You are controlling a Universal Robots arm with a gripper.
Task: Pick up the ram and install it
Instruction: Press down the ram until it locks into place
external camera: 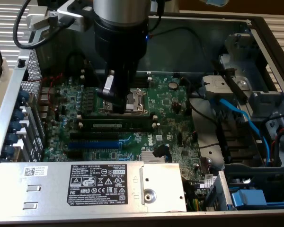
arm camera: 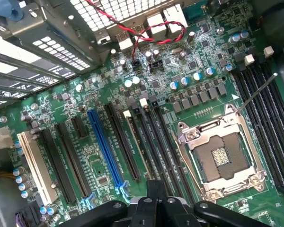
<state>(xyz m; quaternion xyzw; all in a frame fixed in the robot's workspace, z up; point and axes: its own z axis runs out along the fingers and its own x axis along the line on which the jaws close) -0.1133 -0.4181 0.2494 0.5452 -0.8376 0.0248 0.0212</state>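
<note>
green motherboard fills the floor of an opened computer case, with the empty silver cpu socket near its middle. the ram lies seated lengthwise in a black memory slot just beside the socket, between it and the blue expansion slot. the gripper hangs over the socket's edge, close above the ram; its claw is clenched on nothing.

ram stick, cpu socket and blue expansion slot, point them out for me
ram (external camera: 117,125), exterior view, middle of its long face.
cpu socket (arm camera: 221,157), wrist view, its open centre.
blue expansion slot (arm camera: 105,147), wrist view, mid-length.
</note>
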